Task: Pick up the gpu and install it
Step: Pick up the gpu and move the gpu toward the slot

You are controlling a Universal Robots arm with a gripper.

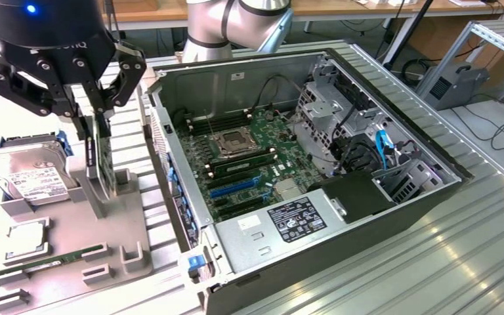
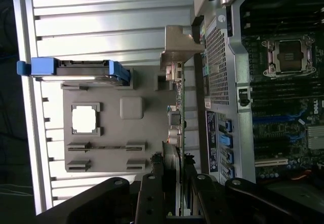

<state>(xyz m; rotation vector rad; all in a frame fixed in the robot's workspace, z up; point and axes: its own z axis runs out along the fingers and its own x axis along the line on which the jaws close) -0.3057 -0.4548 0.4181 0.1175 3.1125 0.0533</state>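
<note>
The gpu [image 1: 105, 169] is held on edge above a grey holder block [image 1: 70, 226] at the exterior view's left, seen as a thin dark card. My gripper [image 1: 94, 131] hangs straight above it, its two fingers closed against both faces of the card's upper edge. In the wrist view the gpu [image 2: 176, 125] runs away from the gripper [image 2: 174, 166] as a narrow strip, with its silver end bracket [image 2: 175, 57] at the far end. The open computer case [image 1: 322, 164] lies beside the holder, its motherboard [image 1: 247, 164] exposed with blue slots [image 1: 234, 188].
On the same holder sit a silver hard drive [image 1: 24, 174] in a blue frame, a square processor chip [image 1: 26, 237] and a narrow green RAM stick [image 1: 37, 266]. The case's side wall [image 1: 168, 170] rises between holder and motherboard. A jointed part of the arm shows behind the case.
</note>
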